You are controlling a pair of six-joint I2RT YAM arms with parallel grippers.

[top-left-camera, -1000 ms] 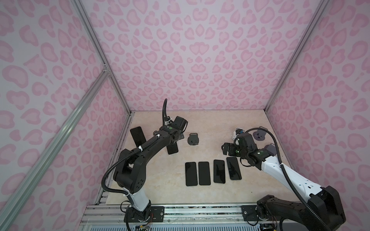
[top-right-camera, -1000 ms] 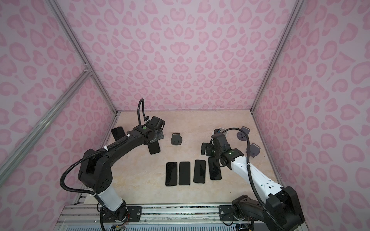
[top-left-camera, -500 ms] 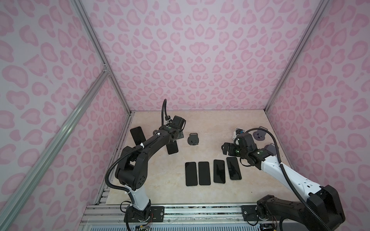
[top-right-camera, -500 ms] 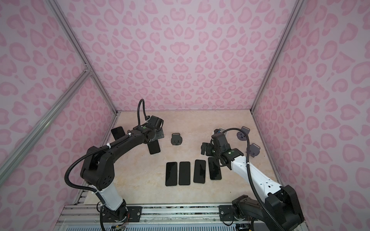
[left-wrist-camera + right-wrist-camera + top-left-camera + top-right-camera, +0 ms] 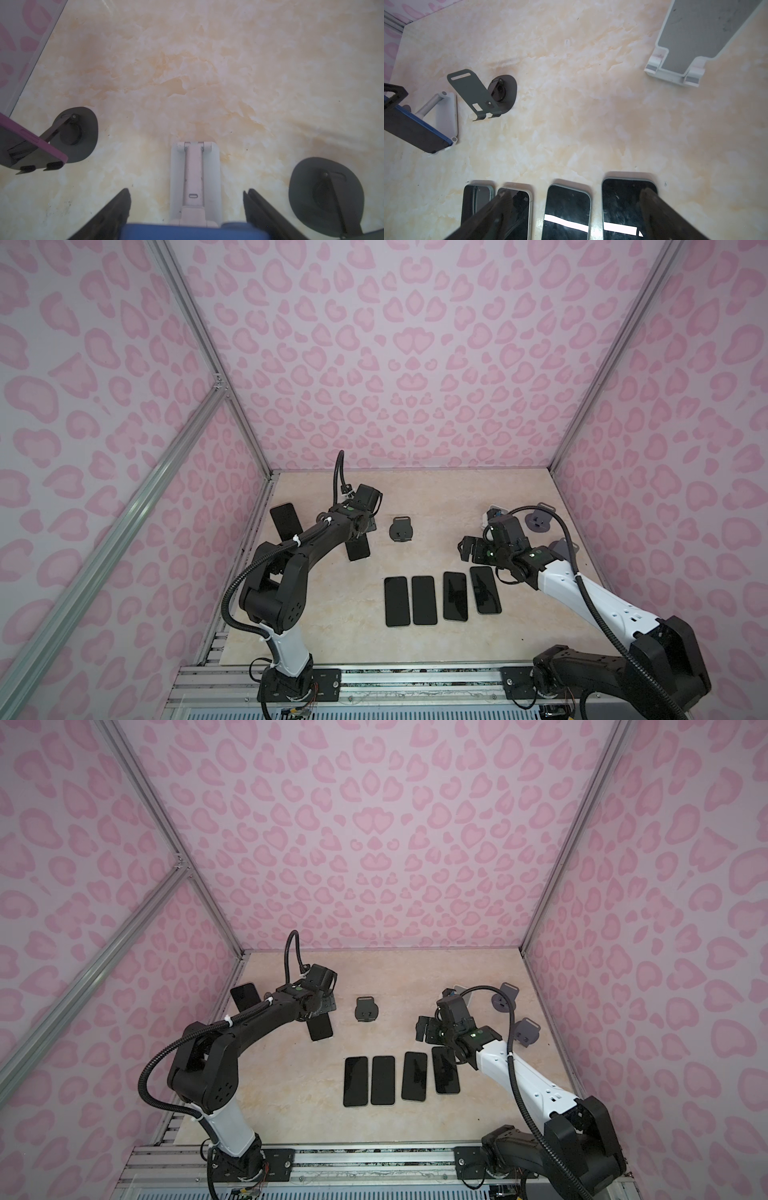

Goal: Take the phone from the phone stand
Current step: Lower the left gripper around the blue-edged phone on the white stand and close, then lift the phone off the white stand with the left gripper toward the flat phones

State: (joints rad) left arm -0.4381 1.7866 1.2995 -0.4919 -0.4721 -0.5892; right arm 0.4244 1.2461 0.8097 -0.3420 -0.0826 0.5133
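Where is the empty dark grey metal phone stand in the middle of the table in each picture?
In a top view: the empty dark grey metal phone stand stands mid-table, right of the blue-cased phone.
In a top view: the same spot.
Left wrist view: beside the white plastic stand holding that phone.
Right wrist view: beside that blue phone.
Shared landmark: the blue phone, next to it everywhere.
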